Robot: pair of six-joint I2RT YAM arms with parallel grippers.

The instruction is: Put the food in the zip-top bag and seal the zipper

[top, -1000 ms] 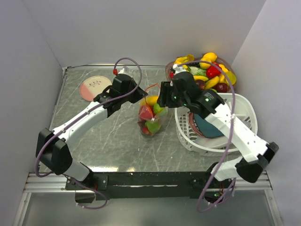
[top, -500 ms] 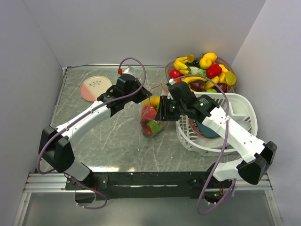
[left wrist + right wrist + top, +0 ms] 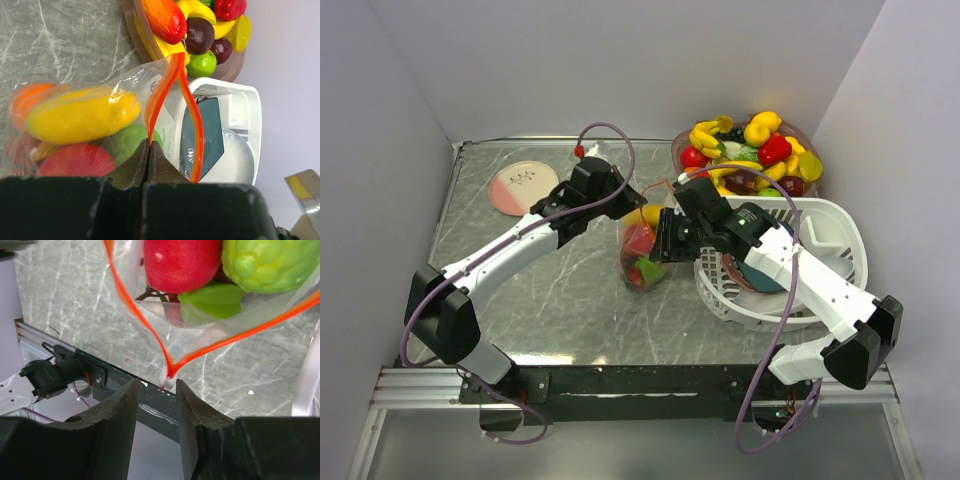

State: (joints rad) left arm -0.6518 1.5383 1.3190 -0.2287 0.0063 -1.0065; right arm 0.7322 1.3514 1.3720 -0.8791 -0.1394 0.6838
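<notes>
The zip-top bag (image 3: pixel 640 252) hangs between my two grippers at the table's middle, its mouth gaping. The food inside it is a yellow piece (image 3: pixel 82 115), a red apple (image 3: pixel 180 262) and a bumpy green fruit (image 3: pixel 265 262). My left gripper (image 3: pixel 149 142) is shut on one end of the orange-red zipper (image 3: pixel 172 85). My right gripper (image 3: pixel 157 384) is open at the other end. The white slider (image 3: pixel 167 377) sits just beyond its fingertips, close to the right finger (image 3: pixel 187 405), and is not pinched. In the top view the left gripper (image 3: pixel 625 203) and right gripper (image 3: pixel 665 240) flank the bag.
A clear bowl (image 3: pixel 685 140) heaped with more toy food stands at the back right. The white slatted basket (image 3: pixel 830 225) holding a teal plate (image 3: pixel 760 275) is right of the bag. A pink plate (image 3: pixel 520 185) lies at the back left. The table's front rail (image 3: pixel 120 385) is below the right gripper.
My right gripper has swung left and down to the bag's slider end, its jaws narrowing. The left gripper has kept its hold and shifted slightly right, with the bag.
</notes>
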